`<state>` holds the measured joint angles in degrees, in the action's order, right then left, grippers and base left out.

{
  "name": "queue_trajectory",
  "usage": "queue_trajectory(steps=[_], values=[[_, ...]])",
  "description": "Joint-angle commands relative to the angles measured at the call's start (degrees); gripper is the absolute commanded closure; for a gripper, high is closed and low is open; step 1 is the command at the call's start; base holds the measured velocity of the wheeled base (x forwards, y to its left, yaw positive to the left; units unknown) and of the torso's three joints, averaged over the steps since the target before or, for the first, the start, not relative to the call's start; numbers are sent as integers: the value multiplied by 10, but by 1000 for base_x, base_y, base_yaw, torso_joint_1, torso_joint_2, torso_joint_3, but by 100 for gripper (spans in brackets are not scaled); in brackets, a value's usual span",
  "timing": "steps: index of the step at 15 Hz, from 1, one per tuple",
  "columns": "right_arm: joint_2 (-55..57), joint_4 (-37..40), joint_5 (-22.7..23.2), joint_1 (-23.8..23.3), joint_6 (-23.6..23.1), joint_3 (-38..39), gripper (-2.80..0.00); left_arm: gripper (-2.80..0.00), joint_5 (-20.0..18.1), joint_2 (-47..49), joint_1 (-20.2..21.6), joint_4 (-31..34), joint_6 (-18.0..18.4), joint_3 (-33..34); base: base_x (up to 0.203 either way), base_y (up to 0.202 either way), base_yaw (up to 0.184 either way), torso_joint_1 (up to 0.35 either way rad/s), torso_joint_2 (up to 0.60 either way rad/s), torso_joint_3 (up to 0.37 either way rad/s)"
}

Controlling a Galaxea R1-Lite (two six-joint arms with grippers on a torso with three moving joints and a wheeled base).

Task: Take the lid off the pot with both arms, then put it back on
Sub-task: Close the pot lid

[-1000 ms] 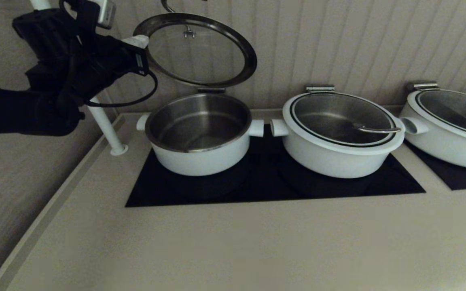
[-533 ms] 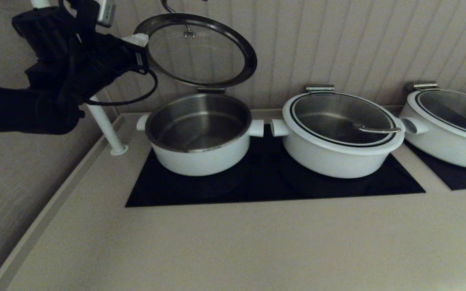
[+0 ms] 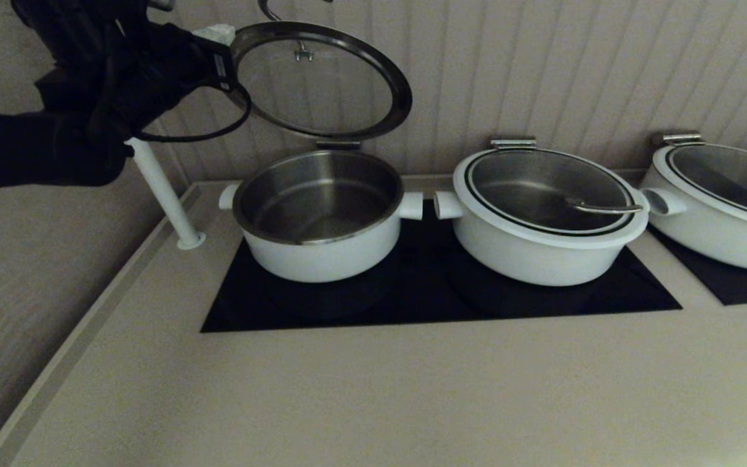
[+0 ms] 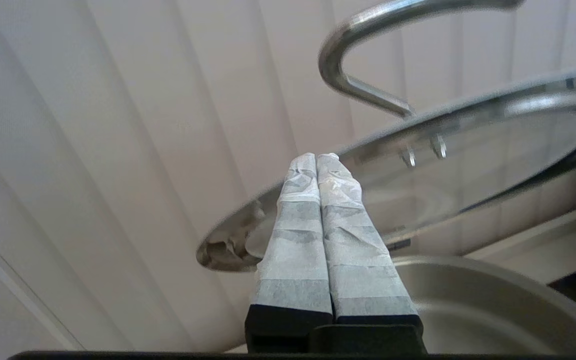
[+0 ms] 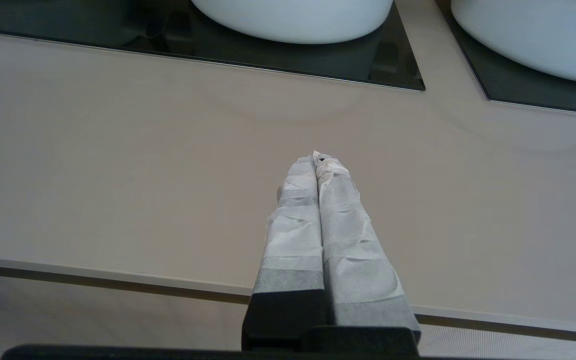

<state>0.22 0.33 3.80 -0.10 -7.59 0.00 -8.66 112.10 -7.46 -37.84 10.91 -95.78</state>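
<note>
Lid [image 3: 321,81] tilted up above pot [image 3: 318,217].

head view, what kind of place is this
Probably a hotel or canteen buffet line: white pots in a row on black warming plates set into a beige counter, with hinged glass lids.

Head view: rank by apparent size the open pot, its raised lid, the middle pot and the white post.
1. middle pot
2. the pot and the lid: look alike across, not ranked
3. white post, thinnest
</note>
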Motion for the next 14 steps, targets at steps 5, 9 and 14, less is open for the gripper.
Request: queue_trajectory(steps=[5, 9, 14], values=[[-1, 0, 1, 0, -1, 0, 0, 0, -1, 15, 1, 49, -1, -89, 0, 0, 0, 0, 0, 0], [-1, 0, 1, 0, -1, 0, 0, 0, -2, 23, 1, 78, -2, -124, 0, 0, 0, 0, 0, 0], [-1, 0, 1, 0, -1, 0, 0, 0, -3, 29, -1, 87, -2, -129, 0, 0, 0, 0, 0, 0]])
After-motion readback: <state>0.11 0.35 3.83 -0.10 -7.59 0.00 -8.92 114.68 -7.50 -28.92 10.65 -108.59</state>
